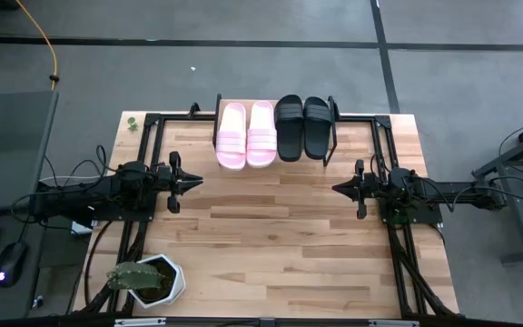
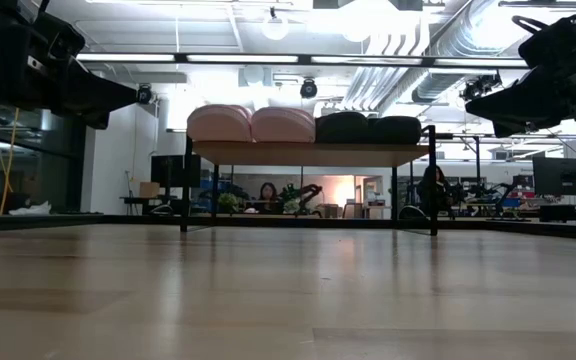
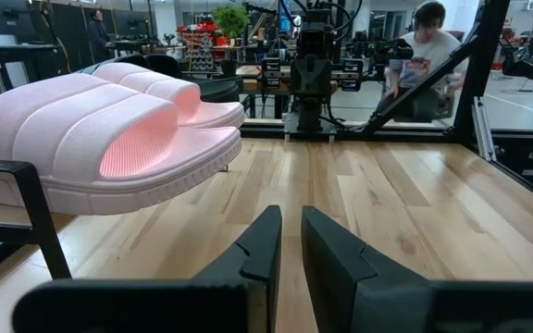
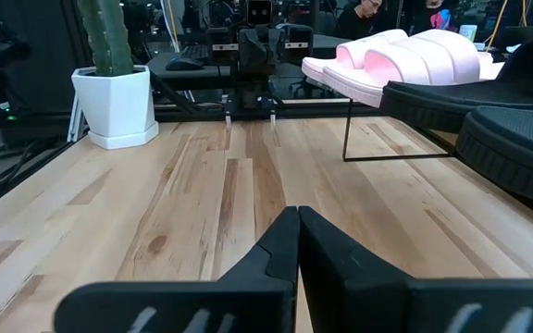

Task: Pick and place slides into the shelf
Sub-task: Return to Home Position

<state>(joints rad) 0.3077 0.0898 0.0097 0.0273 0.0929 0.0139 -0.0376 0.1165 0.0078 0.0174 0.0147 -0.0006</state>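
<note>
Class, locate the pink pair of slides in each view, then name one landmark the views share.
High view: pink pair at the table's far edge, left of centre.
Low view: pink pair atop the shelf's left half.
Left wrist view: pink pair close by, on the shelf.
Right wrist view: pink pair beyond the black slides.
Landmark: the shelf.

We see the right gripper [image 4: 296,216] above the wooden tabletop [image 4: 183,185], its two fingers pressed together. Farther ahead, two pink slides [image 4: 405,54] lie on the shelf [image 4: 347,120], and the black slides [image 4: 502,125] are beside them, nearer to us. A cactus [image 4: 105,32] in a white pot [image 4: 114,106] stands well apart from them.
</note>
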